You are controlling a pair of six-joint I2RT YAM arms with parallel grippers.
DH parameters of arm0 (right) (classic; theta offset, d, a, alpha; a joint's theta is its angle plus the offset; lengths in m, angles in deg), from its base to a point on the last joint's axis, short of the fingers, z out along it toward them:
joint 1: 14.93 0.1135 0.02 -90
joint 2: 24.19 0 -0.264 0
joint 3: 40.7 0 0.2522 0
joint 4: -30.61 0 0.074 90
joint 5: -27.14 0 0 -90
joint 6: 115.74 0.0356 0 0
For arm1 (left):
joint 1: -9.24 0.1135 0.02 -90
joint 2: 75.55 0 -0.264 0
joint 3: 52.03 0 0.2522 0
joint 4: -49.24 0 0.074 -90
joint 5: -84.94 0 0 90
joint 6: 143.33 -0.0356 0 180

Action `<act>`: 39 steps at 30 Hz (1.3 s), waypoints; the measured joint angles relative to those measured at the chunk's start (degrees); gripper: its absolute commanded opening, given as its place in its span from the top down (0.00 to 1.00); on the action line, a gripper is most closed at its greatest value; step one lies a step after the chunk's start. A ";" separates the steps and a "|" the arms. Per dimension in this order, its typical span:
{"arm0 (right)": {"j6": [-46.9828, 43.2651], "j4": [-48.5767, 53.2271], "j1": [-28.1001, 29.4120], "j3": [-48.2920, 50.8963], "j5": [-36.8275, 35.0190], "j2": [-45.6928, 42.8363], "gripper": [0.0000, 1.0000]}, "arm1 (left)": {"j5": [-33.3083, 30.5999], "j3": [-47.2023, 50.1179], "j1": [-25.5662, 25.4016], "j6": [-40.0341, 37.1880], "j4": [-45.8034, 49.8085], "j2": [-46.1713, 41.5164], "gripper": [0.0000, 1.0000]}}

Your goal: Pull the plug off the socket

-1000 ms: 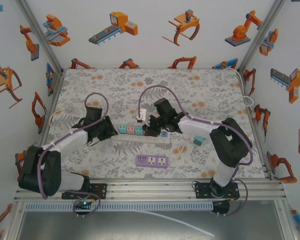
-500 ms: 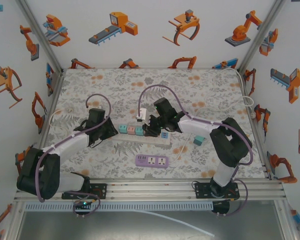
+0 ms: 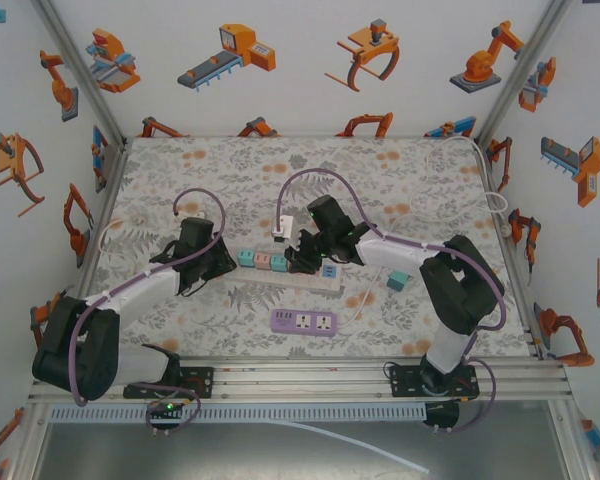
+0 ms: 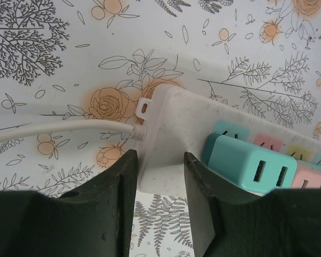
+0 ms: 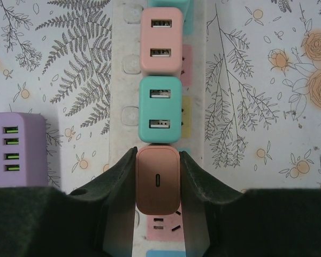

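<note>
Right end effector (image 5: 158, 155) closed on the orange plug (image 5: 158, 182), one finger on each flank. Plug is at the white power strip (image 5: 123, 91) on the bench (image 3: 380, 170), next in line after a teal plug (image 5: 159, 110) and a pink plug (image 5: 160, 40); whether its prongs are seated cannot be told. Left end effector (image 4: 158, 158): jaws slightly apart at the strip's cable end, beside the white cable (image 4: 59, 128); grip not discernible. Purple socket block (image 5: 16, 150) lies near, apart from the strip.
</note>
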 measured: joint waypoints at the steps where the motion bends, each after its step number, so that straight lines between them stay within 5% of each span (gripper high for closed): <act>1: 0.17 0.02 0.00 0.00 -0.02 0.00 0.89 | -0.02 -0.02 -0.04 0.00 0.02 0.00 0.60; 39: -0.48 5.97 1.14 -2.10 -3.89 -0.98 0.91 | -2.38 -2.03 -4.31 -2.38 1.55 1.84 0.57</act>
